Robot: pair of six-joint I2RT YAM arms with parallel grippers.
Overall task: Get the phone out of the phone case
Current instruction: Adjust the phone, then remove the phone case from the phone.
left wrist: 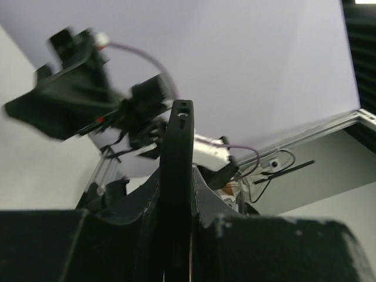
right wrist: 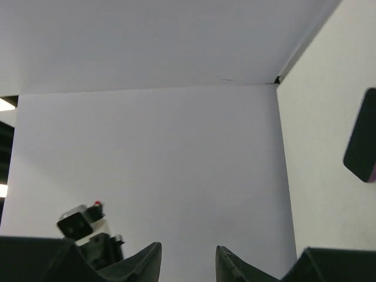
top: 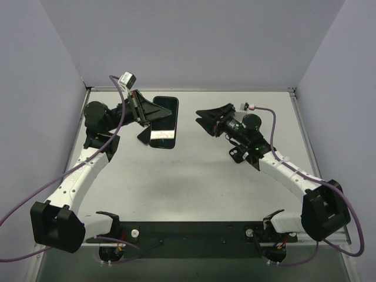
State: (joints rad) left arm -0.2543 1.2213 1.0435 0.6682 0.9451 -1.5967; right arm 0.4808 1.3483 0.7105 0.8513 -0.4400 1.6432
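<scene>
The left gripper (left wrist: 178, 194) is clamped on the thin edge of the black phone, while another dark object lies flat near the tabletop's (top: 194, 188) far edge, left of centre. The right gripper (top: 200, 120) hangs apart, empty. So narrow a pinch could slip — dropping the phone.

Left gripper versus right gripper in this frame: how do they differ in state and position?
The left gripper is shut on the phone, which its wrist view shows edge-on between the fingers. The right gripper is open and holds nothing.
The left gripper is at the phone's left side, while the right gripper stands apart to the phone's right, with bare table between.
Both are black and point toward each other.
</scene>
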